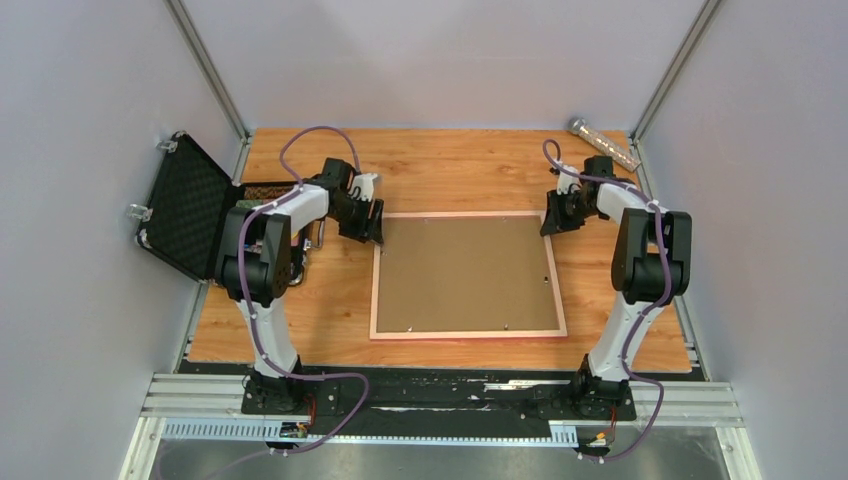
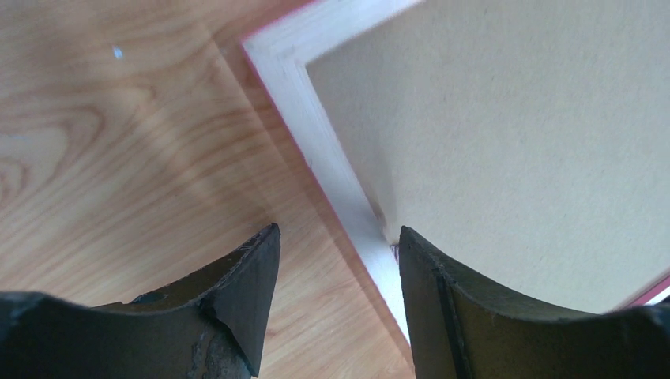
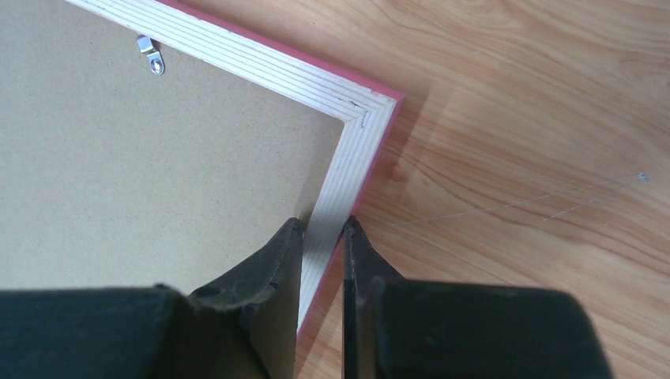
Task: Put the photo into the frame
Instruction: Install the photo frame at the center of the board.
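The frame lies face down on the table, its pale back rails showing with a pink outer edge. A plain brown backing board fills it. The photo is hidden. My left gripper is open at the frame's far-left corner. In the left wrist view the gripper straddles the left rail, one finger over the table and one at the board's edge. My right gripper is at the far-right corner. In the right wrist view it is shut on the right rail.
An open black case with foam lining stands at the table's left edge. A clear tube lies at the far right corner. A small metal clip sits on the board near the frame's far rail. Grey walls surround the table.
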You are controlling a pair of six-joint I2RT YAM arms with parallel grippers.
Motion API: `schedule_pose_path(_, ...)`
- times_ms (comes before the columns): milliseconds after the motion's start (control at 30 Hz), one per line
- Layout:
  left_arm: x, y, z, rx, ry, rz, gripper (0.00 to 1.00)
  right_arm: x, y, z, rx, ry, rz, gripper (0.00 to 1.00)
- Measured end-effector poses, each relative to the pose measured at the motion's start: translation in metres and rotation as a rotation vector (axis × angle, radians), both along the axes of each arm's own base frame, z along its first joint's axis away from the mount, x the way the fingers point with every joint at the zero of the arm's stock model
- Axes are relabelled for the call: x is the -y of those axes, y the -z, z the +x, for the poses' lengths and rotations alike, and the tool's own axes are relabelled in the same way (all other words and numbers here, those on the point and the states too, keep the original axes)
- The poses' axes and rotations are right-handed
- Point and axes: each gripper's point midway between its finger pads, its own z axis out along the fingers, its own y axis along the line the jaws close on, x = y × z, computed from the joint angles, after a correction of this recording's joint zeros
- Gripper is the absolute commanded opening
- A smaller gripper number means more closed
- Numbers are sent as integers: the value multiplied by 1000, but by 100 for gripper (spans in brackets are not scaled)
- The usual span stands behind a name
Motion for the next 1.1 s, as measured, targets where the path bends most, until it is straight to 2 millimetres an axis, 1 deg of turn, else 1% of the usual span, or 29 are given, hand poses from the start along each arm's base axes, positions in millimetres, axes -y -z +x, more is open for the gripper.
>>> schedule_pose_path(100, 4, 0, 7, -3, -15, -16, 58, -1, 0, -2, 4, 17, 8, 13)
schedule_pose_path(133, 5, 0, 10, -3, -20, -21, 54, -2, 0, -4, 3, 22, 10, 14)
schedule_pose_path(200, 8, 1, 16, -3, -30, -33, 49, -3, 0, -8, 0, 32, 14, 16)
schedule_pose_path(267, 10, 2, 19, -5, -36, -43, 46, -3, 0, -10, -3, 38, 17, 21)
schedule_pose_path(300, 11, 3, 21, -4, -41, -49, 44, -3, 0, -11, -2, 41, 18, 25)
schedule_pose_path(400, 14, 3, 23, -3, -52, -62, 40, -4, 0, -11, 3, 45, 20, 33)
schedule_pose_path(500, 14, 4, 24, -5, -64, -66, 36, -5, 0, -13, -3, 47, 23, 36)
schedule_pose_path(700, 15, 5, 24, -20, -99, -89, 28, -5, -5, -14, 8, 50, 22, 47)
schedule_pose_path(867, 14, 6, 24, -22, -126, -100, 20, -5, -19, -28, 37, 47, 13, 51)
schedule_pose_path(1000, 15, 6, 25, -25, -146, -109, 16, -4, -31, -43, 66, 37, -4, 54)
schedule_pose_path(1100, 16, 6, 26, -26, -156, -115, 14, -4, -35, -59, 72, 24, -15, 55)
